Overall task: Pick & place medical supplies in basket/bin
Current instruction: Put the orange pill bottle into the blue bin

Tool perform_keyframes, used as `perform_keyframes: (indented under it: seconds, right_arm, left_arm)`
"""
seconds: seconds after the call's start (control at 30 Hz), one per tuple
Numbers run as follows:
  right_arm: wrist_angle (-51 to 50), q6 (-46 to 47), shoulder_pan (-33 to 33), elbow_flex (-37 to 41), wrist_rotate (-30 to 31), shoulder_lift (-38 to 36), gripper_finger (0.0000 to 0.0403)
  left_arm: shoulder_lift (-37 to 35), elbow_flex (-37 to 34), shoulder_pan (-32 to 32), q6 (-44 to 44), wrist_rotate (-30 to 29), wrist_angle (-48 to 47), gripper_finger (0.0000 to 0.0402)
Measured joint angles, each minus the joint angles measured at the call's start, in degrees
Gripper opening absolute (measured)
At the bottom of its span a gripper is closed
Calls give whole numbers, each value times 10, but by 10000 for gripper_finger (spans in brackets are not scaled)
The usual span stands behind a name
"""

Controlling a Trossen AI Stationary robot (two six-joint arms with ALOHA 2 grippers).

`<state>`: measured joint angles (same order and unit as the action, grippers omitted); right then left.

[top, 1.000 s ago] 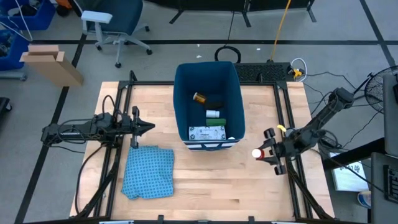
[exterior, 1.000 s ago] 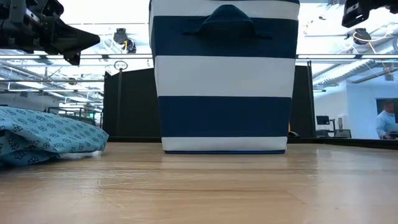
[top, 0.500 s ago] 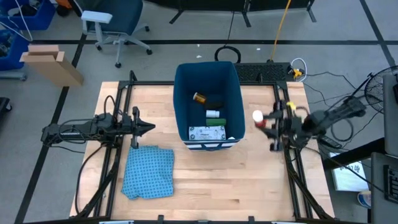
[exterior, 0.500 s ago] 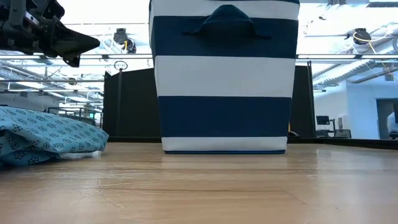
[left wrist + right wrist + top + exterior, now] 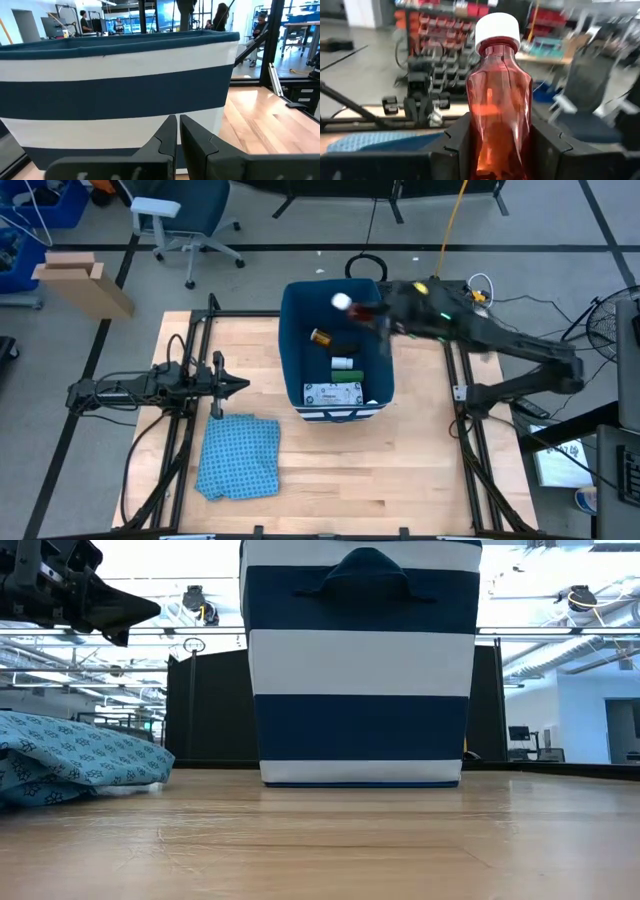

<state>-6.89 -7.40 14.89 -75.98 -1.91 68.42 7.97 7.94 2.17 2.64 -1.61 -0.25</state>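
Right gripper (image 5: 500, 145) is clamped on a red bottle (image 5: 352, 306) with a white cap, up over the far end of the blue bin (image 5: 296, 350). Left gripper (image 5: 238, 386) sits pinched together beside the bin, near the blue cloth (image 5: 238, 456) on the surface (image 5: 400, 470).

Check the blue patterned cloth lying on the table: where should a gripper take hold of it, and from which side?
The blue patterned cloth lies loosely folded and crumpled on the table, near the idle left gripper. Probably best is a pinch from straight above on a raised fold at its thicker, bunched edge, since the flat parts offer no lip.
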Motion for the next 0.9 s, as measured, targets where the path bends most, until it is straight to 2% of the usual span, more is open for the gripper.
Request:
perform_keyframes:
  seconds: [0.13, 0.3, 0.53, 0.73, 0.9]
  right_arm:
    - [-19, -2, 41, -51, -54, 103, 133]
    - [-34, -22, 54, -70, -70, 199, 133]
    - [-99, -43, 53, -70, -76, 294, 133]
    - [-104, -67, 41, -70, -130, 357, 133]
    - [-126, -86, 30, -70, -134, 402, 133]
  left_arm:
    - [0, 0, 0, 1, 0, 0, 26]
    - [0, 0, 0, 1, 0, 0, 26]
    - [0, 0, 0, -1, 0, -20, 26]
    - [0, 0, 0, -2, 0, -31, 26]
    - [0, 0, 0, -1, 0, -32, 26]
